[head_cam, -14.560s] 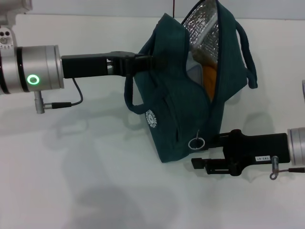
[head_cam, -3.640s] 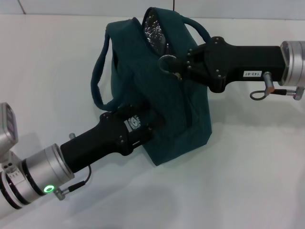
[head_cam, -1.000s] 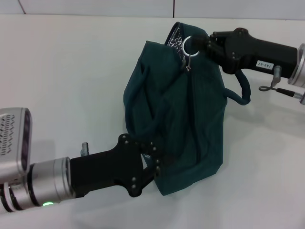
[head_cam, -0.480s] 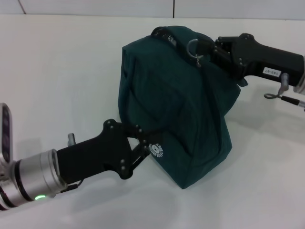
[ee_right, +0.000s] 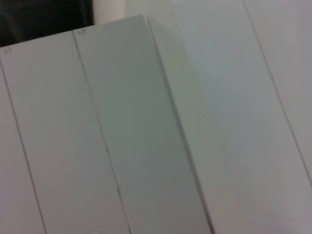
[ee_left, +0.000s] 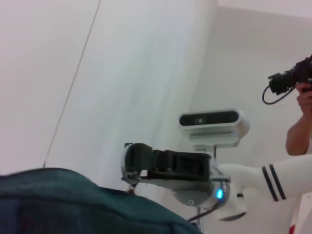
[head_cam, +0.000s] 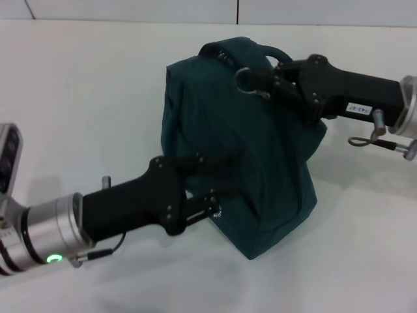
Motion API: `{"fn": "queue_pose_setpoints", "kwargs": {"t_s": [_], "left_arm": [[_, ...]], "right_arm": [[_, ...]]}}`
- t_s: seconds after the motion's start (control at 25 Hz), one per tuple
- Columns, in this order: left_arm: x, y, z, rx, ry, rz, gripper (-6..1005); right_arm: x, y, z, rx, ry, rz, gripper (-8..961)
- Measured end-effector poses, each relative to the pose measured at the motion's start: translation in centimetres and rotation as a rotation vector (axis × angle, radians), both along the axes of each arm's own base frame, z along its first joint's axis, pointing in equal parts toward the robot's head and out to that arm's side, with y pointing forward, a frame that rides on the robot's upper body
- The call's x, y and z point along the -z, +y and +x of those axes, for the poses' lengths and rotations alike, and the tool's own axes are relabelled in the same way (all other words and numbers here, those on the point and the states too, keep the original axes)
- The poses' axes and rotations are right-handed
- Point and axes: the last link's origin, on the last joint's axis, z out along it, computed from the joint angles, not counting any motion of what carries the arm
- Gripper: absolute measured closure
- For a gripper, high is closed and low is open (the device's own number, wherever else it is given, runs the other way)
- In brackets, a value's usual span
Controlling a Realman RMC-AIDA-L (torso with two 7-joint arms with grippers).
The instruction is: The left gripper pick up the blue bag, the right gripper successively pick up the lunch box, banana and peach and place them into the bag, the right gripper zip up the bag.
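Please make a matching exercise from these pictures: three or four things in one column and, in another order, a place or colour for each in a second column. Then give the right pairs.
Things:
1. blue bag
2. left tool
3. right tool
4. metal ring

Descriptions:
A. silver loop at the top of the bag, at the tip of one tool
B. dark teal fabric, between the two arms
C. at the lower front side of the bag, near the round logo
D. at the top of the bag, reaching in from the robot's right

Pairs: 1-B, 2-C, 3-D, 4-A
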Motion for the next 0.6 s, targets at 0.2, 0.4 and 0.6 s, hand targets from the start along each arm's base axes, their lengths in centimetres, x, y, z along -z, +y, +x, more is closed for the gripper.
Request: {"fn": "queue_pose_setpoints", "kwargs": {"t_s": [0.2,0.4,0.6], "left_arm": [[-1.1,1.6,0.1,-0.02,-0.005,0.054,649],[-2.4,3.0,0.0,-0.046,0.007,0.074,365],[-3.3,4.2,0.2,-0.04,0.019,0.114,271]], "right_arm": [[0.5,0.2,-1.3,-0.025,0.049,0.049,941],[1.3,0.8,-2.4,-0.025,0.051,0.082,941],[1.4,1.0,-2.8,-0.021,0.077,0.121,941]]}}
